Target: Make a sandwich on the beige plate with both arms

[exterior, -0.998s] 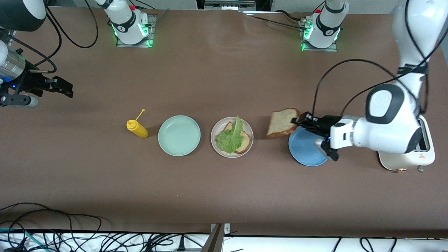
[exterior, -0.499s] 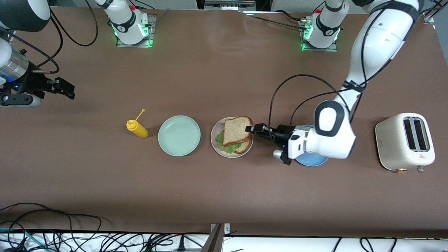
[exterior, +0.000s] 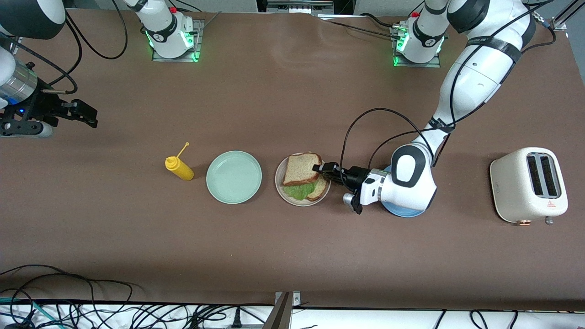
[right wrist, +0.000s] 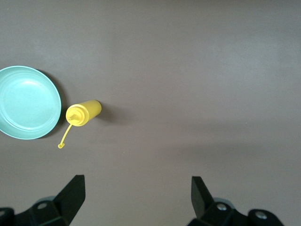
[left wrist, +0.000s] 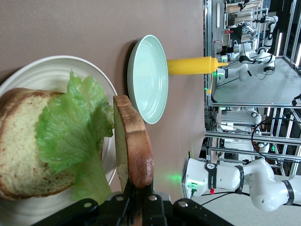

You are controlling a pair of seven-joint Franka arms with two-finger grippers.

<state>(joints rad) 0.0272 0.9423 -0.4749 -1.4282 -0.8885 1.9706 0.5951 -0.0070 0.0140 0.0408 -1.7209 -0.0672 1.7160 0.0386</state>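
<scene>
- The right gripper [exterior: 89,116] is held with its fingers spread wide and nothing between them, over bare table at the right arm's end, where that arm waits.
- A yellow squeeze bottle [exterior: 180,168] and a mint-green plate [exterior: 234,177] are seen side by side.
- On the beige plate [exterior: 281,189], a bread slice [exterior: 320,188] is covered by a lettuce leaf [exterior: 299,190].
- A top bread slice [exterior: 300,168] is pinched at its edge by the left gripper [exterior: 319,168], just above the lettuce.
- The blue plate [exterior: 402,212] is partly hidden under the left arm.
</scene>
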